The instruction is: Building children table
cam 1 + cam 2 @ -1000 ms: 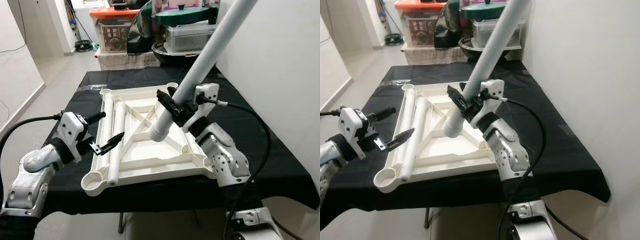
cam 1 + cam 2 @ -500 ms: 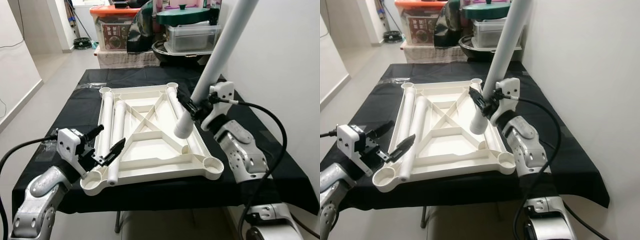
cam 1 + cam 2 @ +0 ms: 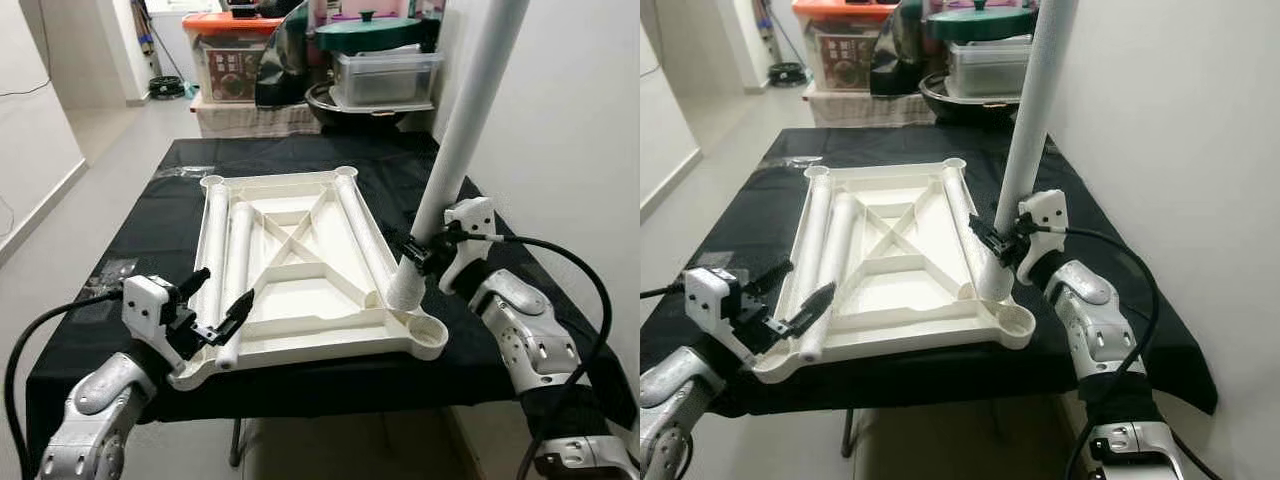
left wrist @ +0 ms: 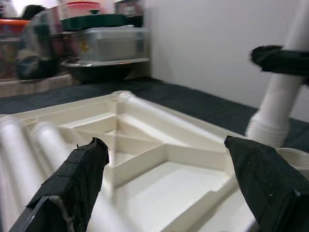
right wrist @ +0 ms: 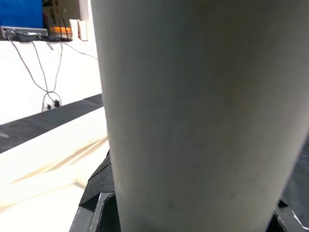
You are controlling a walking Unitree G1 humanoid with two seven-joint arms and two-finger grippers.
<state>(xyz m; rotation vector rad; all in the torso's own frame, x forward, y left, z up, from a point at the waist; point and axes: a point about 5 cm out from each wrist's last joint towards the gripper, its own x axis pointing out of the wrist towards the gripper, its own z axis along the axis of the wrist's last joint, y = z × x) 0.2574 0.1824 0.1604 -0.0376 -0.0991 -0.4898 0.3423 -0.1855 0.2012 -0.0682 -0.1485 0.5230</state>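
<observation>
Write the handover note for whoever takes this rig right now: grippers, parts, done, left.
Right gripper: shut on the white table leg, held near upright, its threaded lower end just above the tabletop's near right edge, close to the near right corner socket but not in it.
Left gripper: open, holding nothing, at the near left corner of the upturned white tabletop.
Parts: tabletop lies underside up on the black-covered table; three more legs lie loose inside it.
Done: one leg picked up and stood up.
Left: seat this leg in a socket, then fit the other three.

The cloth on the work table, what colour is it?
Plain black cloth, clearest in the left eye view.
</observation>
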